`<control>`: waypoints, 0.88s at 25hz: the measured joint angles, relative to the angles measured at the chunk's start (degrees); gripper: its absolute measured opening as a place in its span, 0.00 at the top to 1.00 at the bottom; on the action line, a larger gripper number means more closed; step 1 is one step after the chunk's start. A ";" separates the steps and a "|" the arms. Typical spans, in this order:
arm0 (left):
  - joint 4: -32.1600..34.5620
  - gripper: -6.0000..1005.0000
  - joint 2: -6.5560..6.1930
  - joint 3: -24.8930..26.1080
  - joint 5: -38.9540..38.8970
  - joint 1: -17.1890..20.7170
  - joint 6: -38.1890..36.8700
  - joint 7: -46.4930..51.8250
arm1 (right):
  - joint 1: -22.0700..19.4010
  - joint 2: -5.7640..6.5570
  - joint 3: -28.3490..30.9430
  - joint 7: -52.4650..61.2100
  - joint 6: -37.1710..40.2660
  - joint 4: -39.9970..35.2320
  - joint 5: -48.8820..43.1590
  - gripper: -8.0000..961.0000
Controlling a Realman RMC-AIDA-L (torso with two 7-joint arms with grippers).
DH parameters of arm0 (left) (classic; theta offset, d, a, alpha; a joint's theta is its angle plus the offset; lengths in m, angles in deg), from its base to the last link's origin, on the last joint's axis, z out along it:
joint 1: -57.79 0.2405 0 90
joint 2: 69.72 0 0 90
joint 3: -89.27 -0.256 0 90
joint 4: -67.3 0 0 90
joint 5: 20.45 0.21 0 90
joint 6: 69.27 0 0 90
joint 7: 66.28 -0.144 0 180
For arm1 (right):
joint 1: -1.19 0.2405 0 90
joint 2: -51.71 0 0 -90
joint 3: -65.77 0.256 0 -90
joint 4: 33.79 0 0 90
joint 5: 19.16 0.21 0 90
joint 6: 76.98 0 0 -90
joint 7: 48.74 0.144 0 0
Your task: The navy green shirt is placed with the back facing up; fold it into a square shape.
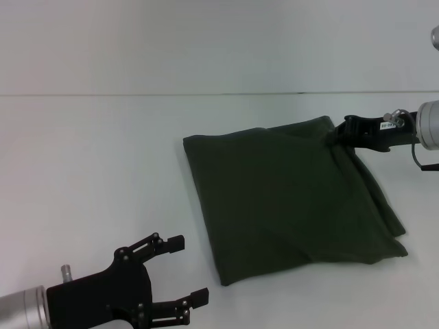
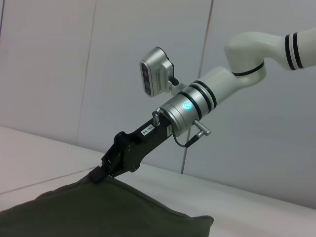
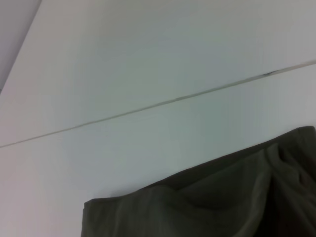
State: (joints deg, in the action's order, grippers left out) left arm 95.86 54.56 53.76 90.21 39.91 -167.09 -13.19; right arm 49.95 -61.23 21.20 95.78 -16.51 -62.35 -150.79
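We judge the shirt (image 1: 288,199) soft, light and floppy: our right claw (image 1: 337,135) pinches its 1 o'clock corner, our left claw (image 1: 186,273) gapes idle at 7 o'clock over the desk (image 1: 96,171).

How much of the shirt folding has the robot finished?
Most of it, it seems. The navy green shirt already lies on the white table as a compact, roughly square bundle with no sleeves sticking out. The right gripper is at its far right corner, apparently pinching the cloth there. The left gripper hangs open beside the shirt, touching nothing. What is left: letting go and tidying the uneven right edge.
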 joint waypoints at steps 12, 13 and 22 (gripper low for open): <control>-0.47 0.06 -0.09 0.02 0.00 -0.07 0.03 0.01 | 0.49 -0.83 0.50 -4.06 0.18 -4.44 0.69 0.97; -0.49 0.06 -0.09 0.05 0.00 -0.06 0.03 0.02 | 0.61 -1.00 0.46 -4.72 0.20 -4.87 0.72 0.96; -0.62 0.05 0.00 0.09 0.00 -0.04 0.16 0.15 | 0.54 -2.26 -1.32 -8.28 -3.85 -4.76 0.65 0.96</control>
State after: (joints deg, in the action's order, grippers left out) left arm 95.24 54.56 53.86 90.21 39.87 -166.94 -13.05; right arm 50.49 -63.48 19.88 87.50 -20.35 -67.11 -150.14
